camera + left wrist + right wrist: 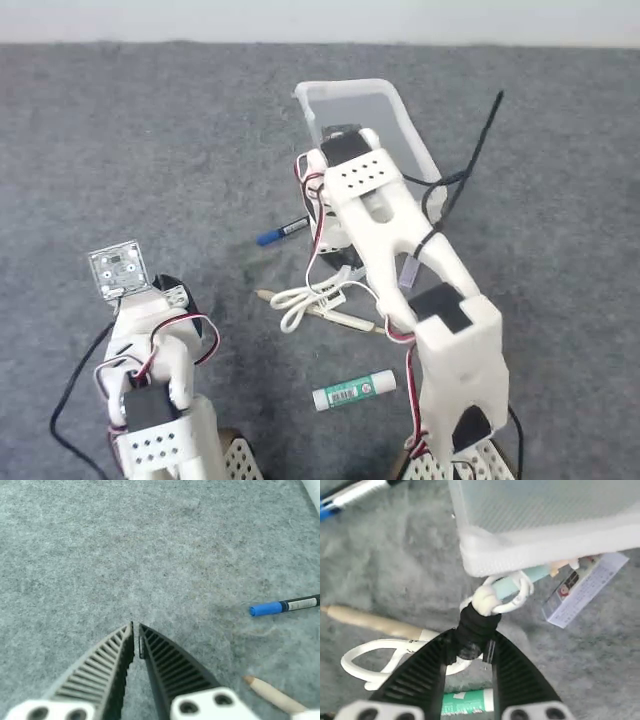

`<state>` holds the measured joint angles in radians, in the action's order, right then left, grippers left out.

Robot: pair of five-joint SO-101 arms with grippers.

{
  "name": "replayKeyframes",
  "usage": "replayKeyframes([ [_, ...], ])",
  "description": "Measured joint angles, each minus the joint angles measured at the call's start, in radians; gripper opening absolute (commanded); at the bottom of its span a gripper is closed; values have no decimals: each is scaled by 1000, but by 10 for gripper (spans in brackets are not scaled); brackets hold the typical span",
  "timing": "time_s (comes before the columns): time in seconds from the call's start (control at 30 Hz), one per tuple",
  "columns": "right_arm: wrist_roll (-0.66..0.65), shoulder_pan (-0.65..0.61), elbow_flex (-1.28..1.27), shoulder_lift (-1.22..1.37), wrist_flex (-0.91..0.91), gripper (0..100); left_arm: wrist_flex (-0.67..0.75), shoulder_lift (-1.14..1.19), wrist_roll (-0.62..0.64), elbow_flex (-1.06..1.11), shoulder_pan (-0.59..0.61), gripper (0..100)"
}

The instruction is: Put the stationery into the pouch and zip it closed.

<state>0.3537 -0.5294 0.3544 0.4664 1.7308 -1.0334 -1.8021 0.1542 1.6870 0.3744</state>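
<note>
**Pulling the cable could shift the pouch but not open it**

The mesh pouch [395,115] lies on the far side of the table, under the right arm. None of the stationery is in it yet. The blue pen [283,231], the pencil [375,621] and the glue stick [353,390] all lie on the grey felt [100,540] outside it. I cannot tell whether the pouch's mouth is open.

A bundled white cable [367,655], separate from the pouch, lies by its near edge, beside a paper tag [585,592]. Its loose loop crosses the pencil. The right gripper [470,645] pinches the black tie around this cable, just beside the pouch's edge.

The left gripper [136,626] is well apart from the pouch, its fingers pressed almost together on nothing, so nothing pins the pouch down.

- **Pouch slides:** the pouch looks light and floppy, so a bump from the cable could slide it over the felt or fold it.
- **Pencil and glue stick shift:** the trailing loop could sweep the pencil along and roll the glue stick off its spot.
- **Tie slips:** the tie is small and rounded, so a sideways pull may pop it out of the jaws.
</note>
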Motion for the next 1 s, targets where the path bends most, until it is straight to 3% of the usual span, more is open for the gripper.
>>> replayKeyframes([
  [0.3,-201,-3,-153,-210,12,6,-2,0,0,0,0,12],
  [0.57,-245,-38,-345,-479,-14,6,-58,0,0,-9,0,12],
  [0.73,-405,-44,-466,-591,-107,6,-94,0,-5,-97,0,12],
  [0.93,-480,-44,-483,-709,-126,6,-98,0,-127,-255,0,17],
  [1.0,-483,-44,-499,-740,-143,6,-98,0,-173,-290,-3,62],
])
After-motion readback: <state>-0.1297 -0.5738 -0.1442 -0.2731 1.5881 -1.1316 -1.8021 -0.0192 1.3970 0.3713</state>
